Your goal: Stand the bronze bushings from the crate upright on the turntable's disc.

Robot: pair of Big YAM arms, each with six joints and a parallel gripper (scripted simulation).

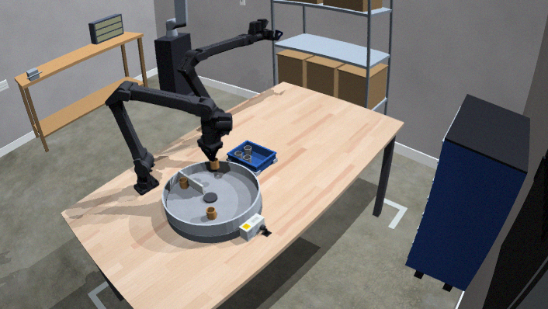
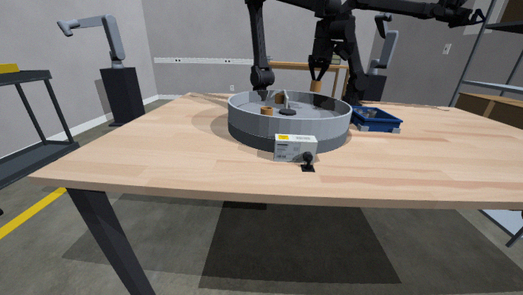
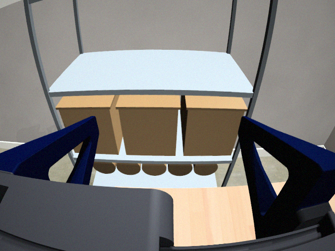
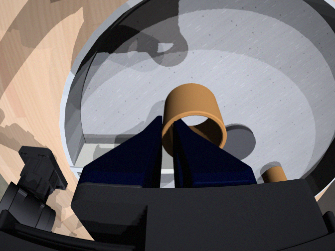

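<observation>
My right gripper (image 1: 213, 159) (image 2: 315, 79) (image 4: 167, 124) is shut on the wall of a bronze bushing (image 1: 214, 165) (image 2: 315, 86) (image 4: 192, 98), one finger inside it. It hangs above the turntable's disc (image 1: 238, 194) (image 4: 283, 86). One bronze bushing (image 1: 183, 183) (image 2: 279, 98) stands upright on the disc beside the divider. Another bronze bushing (image 1: 211, 213) (image 2: 267, 111) (image 4: 275, 174) stands upright nearer the top camera. The hub (image 1: 210, 197) (image 2: 287, 112) (image 4: 243, 143) is bare. Three steel bushings (image 1: 247, 150) are in the blue crate (image 1: 268, 160) (image 2: 389, 124), which looks level. My left gripper (image 1: 279, 35) (image 2: 480, 16) (image 3: 168, 124) is open and empty, far from the crate.
A raised wall (image 1: 258, 194) (image 2: 252, 122) rings the disc. A thin upright divider (image 1: 194, 183) (image 2: 286, 100) runs from the wall toward the hub. A white box (image 1: 252, 227) (image 2: 295, 148) with a black knob sits outside the wall. Corner guides (image 1: 275, 160) (image 2: 395, 130) hold the crate beside the turntable.
</observation>
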